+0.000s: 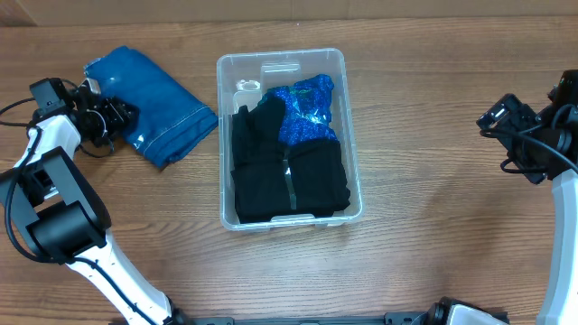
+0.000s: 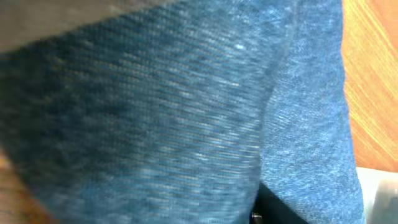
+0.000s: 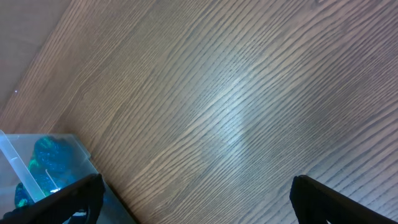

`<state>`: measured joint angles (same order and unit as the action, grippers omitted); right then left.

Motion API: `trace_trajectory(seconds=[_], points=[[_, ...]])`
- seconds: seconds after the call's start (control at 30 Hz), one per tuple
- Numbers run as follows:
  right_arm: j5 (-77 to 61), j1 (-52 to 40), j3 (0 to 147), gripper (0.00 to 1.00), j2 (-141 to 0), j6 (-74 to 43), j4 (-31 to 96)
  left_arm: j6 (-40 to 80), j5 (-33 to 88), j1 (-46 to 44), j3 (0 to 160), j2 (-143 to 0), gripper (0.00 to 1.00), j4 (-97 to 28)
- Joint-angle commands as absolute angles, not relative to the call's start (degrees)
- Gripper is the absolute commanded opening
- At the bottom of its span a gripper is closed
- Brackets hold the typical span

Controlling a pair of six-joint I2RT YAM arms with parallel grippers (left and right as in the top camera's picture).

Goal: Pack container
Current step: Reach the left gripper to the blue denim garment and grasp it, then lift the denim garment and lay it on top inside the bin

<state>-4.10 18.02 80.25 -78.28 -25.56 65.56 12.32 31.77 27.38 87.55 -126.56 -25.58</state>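
Note:
The clear container (image 1: 354, 171) stands mid-table and holds black garments (image 1: 284, 176) and a shiny blue item (image 1: 305, 108). Its corner shows in the right wrist view (image 3: 18, 155). A blue cloth (image 1: 153, 104) lies on the table left of the container. My left gripper (image 1: 116, 117) is at the cloth's left edge. The left wrist view is filled with blue fabric (image 2: 186, 112), and only a bit of one dark finger shows, so its jaws cannot be read. My right gripper (image 1: 498, 117) is open and empty over bare wood at the far right, also seen in the right wrist view (image 3: 196, 199).
A small white item (image 1: 248, 88) lies in the container's far left corner. The wooden table (image 1: 433, 181) stretches between the container and the right arm. The left arm's base (image 1: 207, 320) stands at the front left.

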Motion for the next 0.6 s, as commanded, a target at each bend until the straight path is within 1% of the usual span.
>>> trace_trajectory(seconds=[0.0, 0.07, 0.13, 0.2, 0.3, 0.43, 0.5, 0.57], points=[[-4.21, 18.28, 80.58, 1.00, -77.82, -25.26, 65.23, 12.49, 32.16, 25.10, 85.65, -130.93, 0.18, -27.22], [-4.19, 18.28, 80.58, 1.00, -77.82, -25.26, 65.25, 12.49, 36.05, 25.15, 85.67, -130.37, 0.04, -28.10], [-4.19, 18.28, 80.58, 1.00, -77.82, -25.23, 65.25, 12.49, 39.33, 25.15, 85.76, -127.81, 0.04, -31.66], [-4.19, 18.28, 80.58, 1.00, -77.82, -25.23, 65.28, 12.40, 38.37, 25.15, 85.78, -122.65, 0.04, -37.10], [-4.16, 18.28, 80.58, 1.00, -77.82, -25.02, 65.28, 12.47, 37.76, 25.19, 85.78, -109.97, 0.04, -43.83], [-4.19, 18.28, 80.58, 1.00, -77.82, -23.57, 65.36, 12.47, 35.83, 25.08, 87.39, -93.41, 0.04, -49.17], [-4.19, 18.28, 80.58, 1.00, -77.82, -23.57, 65.67, 12.47, 32.42, 24.08, 89.93, -84.64, 0.04, -52.47], [-4.19, 18.28, 80.58, 1.00, -77.82, -23.57, 65.71, 12.45, 32.42, 22.00, 90.85, -80.23, 0.04, -53.12]])
